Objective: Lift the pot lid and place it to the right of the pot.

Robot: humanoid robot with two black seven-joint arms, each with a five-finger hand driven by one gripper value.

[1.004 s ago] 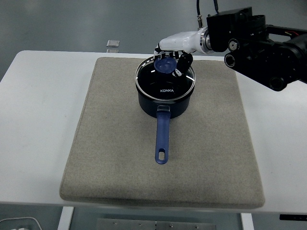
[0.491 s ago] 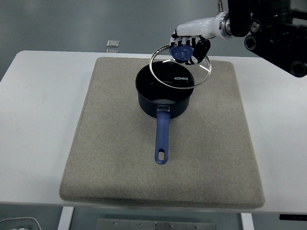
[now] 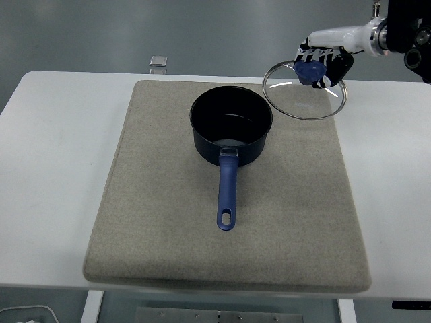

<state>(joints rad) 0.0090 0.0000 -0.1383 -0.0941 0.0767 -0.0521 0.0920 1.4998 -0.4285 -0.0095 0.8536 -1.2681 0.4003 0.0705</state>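
Observation:
A dark blue pot (image 3: 231, 131) stands uncovered on the grey mat (image 3: 168, 222), its blue handle pointing toward the near edge. The glass lid (image 3: 304, 91) with a metal rim and a blue knob hangs tilted in the air to the right of the pot, above the mat's far right corner. My right hand (image 3: 322, 64), white and black, comes in from the upper right and is shut on the lid's knob. The left arm does not show.
The mat covers the middle of the white table (image 3: 47, 168). A small clear object (image 3: 159, 62) lies at the table's far edge, left of the pot. Bare mat stretches to the right of the pot.
My right hand lifted the lid off the pot and carried it up and to the right; the pot now stands uncovered and has not shifted.

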